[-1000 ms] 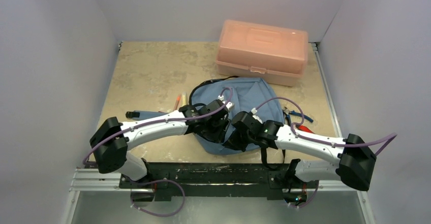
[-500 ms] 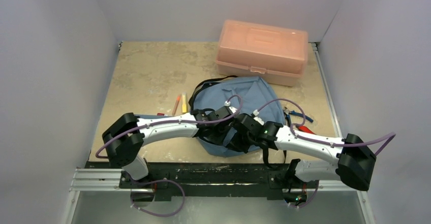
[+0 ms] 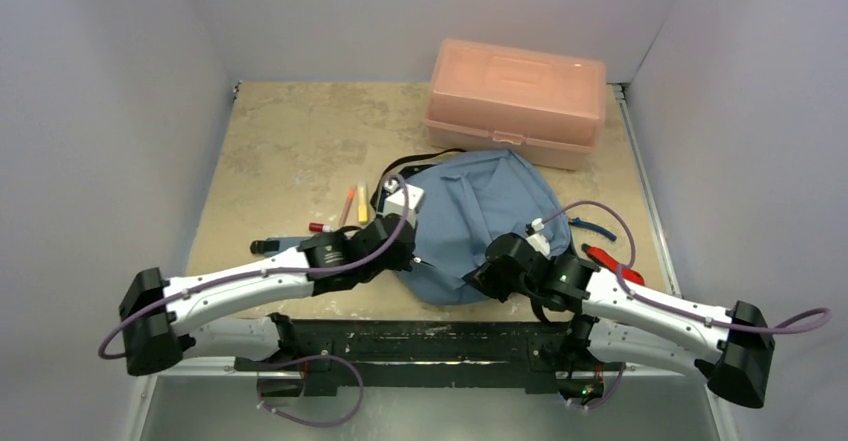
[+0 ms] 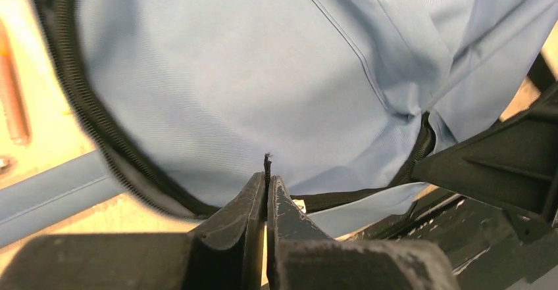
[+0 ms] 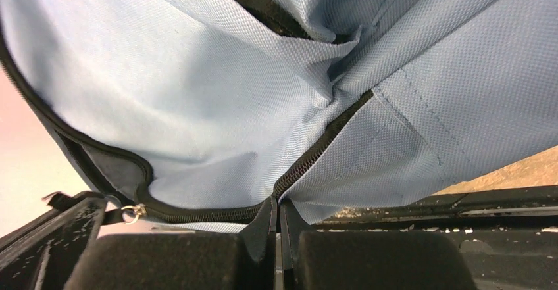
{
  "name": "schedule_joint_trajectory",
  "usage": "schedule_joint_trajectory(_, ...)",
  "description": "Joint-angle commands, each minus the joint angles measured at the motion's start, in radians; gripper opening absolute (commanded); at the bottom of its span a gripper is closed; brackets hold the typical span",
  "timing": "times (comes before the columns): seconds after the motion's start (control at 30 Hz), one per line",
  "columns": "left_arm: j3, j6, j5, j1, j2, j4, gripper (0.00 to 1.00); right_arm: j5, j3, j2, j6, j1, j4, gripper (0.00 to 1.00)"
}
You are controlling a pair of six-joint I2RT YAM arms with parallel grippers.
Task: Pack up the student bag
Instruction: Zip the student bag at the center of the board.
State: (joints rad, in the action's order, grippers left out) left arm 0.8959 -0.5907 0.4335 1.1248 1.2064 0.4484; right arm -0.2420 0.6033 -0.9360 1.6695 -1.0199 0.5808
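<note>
1. Rail (image 3: 430, 339) of dark metal lies nearest, along the front edge of the table (image 3: 290, 141), with both arm bases fixed to it.
2. From the left, the left arm (image 3: 240, 281) reaches up and inward. The right arm (image 3: 650, 306) does the same from the right. Both end at the near edge of the student bag (image 3: 490, 206).
3. The left gripper (image 4: 266, 183) has its fingers pressed together. They pinch a thin dark tab (image 4: 267, 162) that pokes out past the tips, at the bag's near-left edge.
4. The right gripper (image 5: 277, 208) also has its fingers pressed together, nipping the bag's near hem. A dark zipper (image 5: 316, 148) runs diagonally down into the tips at that spot. A small metal ring (image 5: 135, 211) hangs by the zipper track to the left of them.
5. The bag lies flat on the tan table, in the middle toward the front, just beyond both grippers. Its blue-grey cloth is creased between them. A blue strap (image 4: 52, 191) trails out to the left across the table.
6. An orange marker (image 3: 349, 204) and a yellow marker (image 3: 362, 202) lie side by side just beside the bag's far-left edge.
7. To the right of the bag are a red item (image 3: 608, 259) and a blue piece (image 3: 592, 228), both partly hidden by the right arm and too small to name.
8. Farthest back, at the right rear of the table, stands a salmon-pink box (image 3: 515, 96) with its lid down. Its front face is just beyond the bag's far edge.
</note>
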Motion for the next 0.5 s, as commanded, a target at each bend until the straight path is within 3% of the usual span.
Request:
schedule_joint_trajectory(0.0,-0.079,-0.044,0.117,-0.062,-0.159,-0.091,0.00,-0.238,-0.031,0.049,0.005,0.011,0.139,0.00)
schedule_joint_trajectory(0.13,-0.128,-0.079,0.075,-0.177,-0.256,-0.070,0.00,-0.305,-0.066,0.096,-0.041,0.010,0.135,0.00)
schedule_joint_trajectory(0.27,-0.200,-0.066,-0.121,-0.364,-0.303,-0.140,0.00,-0.315,-0.114,0.133,-0.141,0.011,0.096,0.00)
schedule_joint_trajectory(0.37,-0.185,-0.038,-0.355,-0.425,-0.268,-0.212,0.00,-0.250,-0.086,0.134,-0.470,0.009,-0.051,0.00)
schedule_joint_trajectory(0.47,-0.137,-0.070,-0.547,-0.425,-0.212,-0.231,0.00,-0.222,0.016,0.140,-0.732,-0.059,-0.141,0.28)
